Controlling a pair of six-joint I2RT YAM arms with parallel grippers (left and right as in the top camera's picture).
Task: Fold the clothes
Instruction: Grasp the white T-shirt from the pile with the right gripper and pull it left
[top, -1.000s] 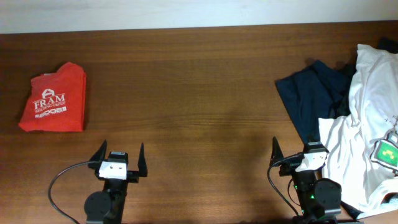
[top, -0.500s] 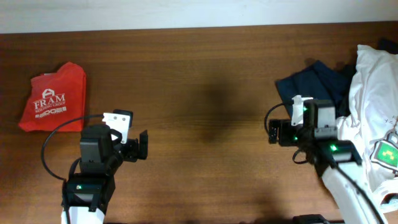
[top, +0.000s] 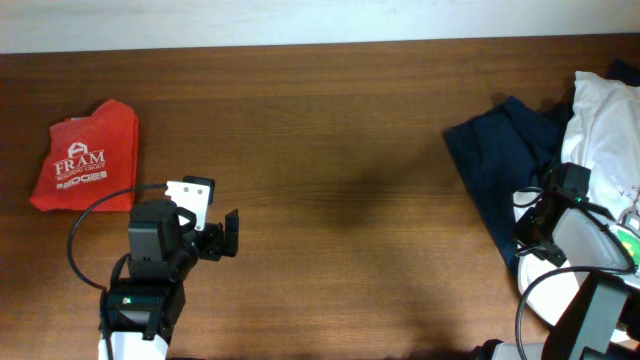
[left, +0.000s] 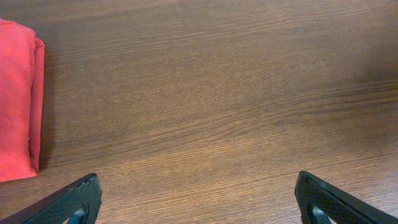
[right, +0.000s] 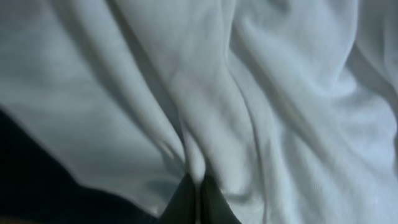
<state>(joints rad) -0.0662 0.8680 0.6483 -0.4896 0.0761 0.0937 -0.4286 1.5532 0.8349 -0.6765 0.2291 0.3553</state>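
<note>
Two unfolded garments, a white T-shirt (top: 600, 120) and a navy garment (top: 490, 165), lie heaped far right overhead, with the red FRAM garment (top: 85, 160) folded far left. On the left wrist view, the left gripper (left: 199, 202) hangs spread open over bare table (left: 217, 93). On the right wrist view, the right gripper (right: 198, 199) seems clenched on a fold of the white T-shirt, so this is likely the pick-up, and the shirt next needs dragging to the centre and spreading.

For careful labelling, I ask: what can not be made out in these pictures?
White T-shirt: overhead, cut off by the right edge.
Navy garment: overhead, partly under that T-shirt.
Right gripper: right wrist, blurred fabric fills the view; open or shut unclear.
Red garment: overhead, small print unreadable.
</note>
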